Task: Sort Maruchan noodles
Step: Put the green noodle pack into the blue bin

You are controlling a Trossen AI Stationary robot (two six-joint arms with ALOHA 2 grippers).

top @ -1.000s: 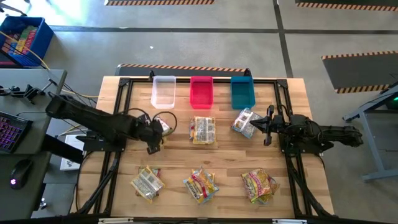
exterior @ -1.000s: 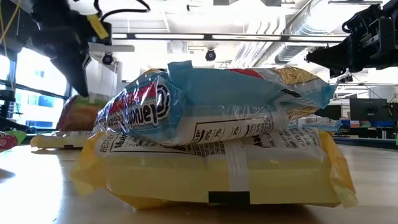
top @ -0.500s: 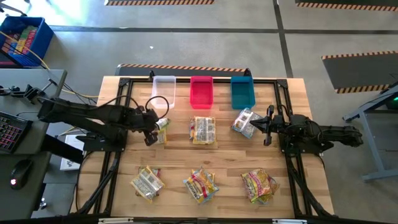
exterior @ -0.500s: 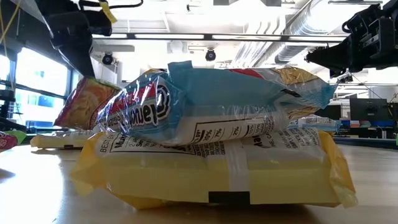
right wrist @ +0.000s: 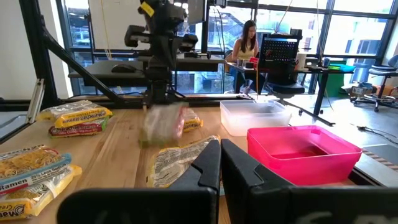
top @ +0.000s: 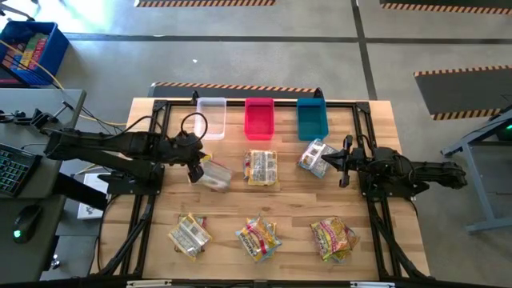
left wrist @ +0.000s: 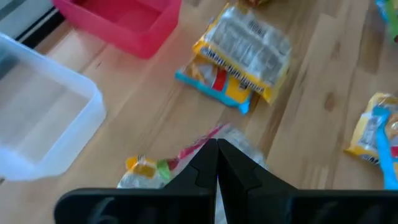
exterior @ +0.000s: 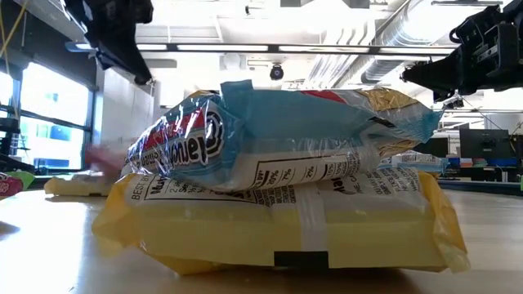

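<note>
The left gripper (top: pixel 194 164) hangs above the worktop (top: pixel 160 232) with its jaws clenched, and they grasp nothing. Just below the jaws, a blurred reddish-pink noodle packet (top: pixel 214 174) is free of them; I cannot tell whether it already touches the wood. In the left wrist view the same packet shows right under the closed jaws. The clear bin (top: pixel 210 117) stands beyond the jaws, and next to it are the red bin (top: pixel 259 118) and the teal bin (top: pixel 312 118). The right gripper (top: pixel 342 162) waits on the other side of the worktop, also with the jaws clenched and empty. A silvery-white packet (top: pixel 316 157) lies just in front of its jaws. Between the two grippers lies a yellow-orange packet (top: pixel 262 167). In front of both pairs of jaws, along the near edge of the worktop, there are three small heaps of packets (top: pixel 261 237). Far in the room beyond, a person (right wrist: pixel 244 43) sits at a desk.
</note>
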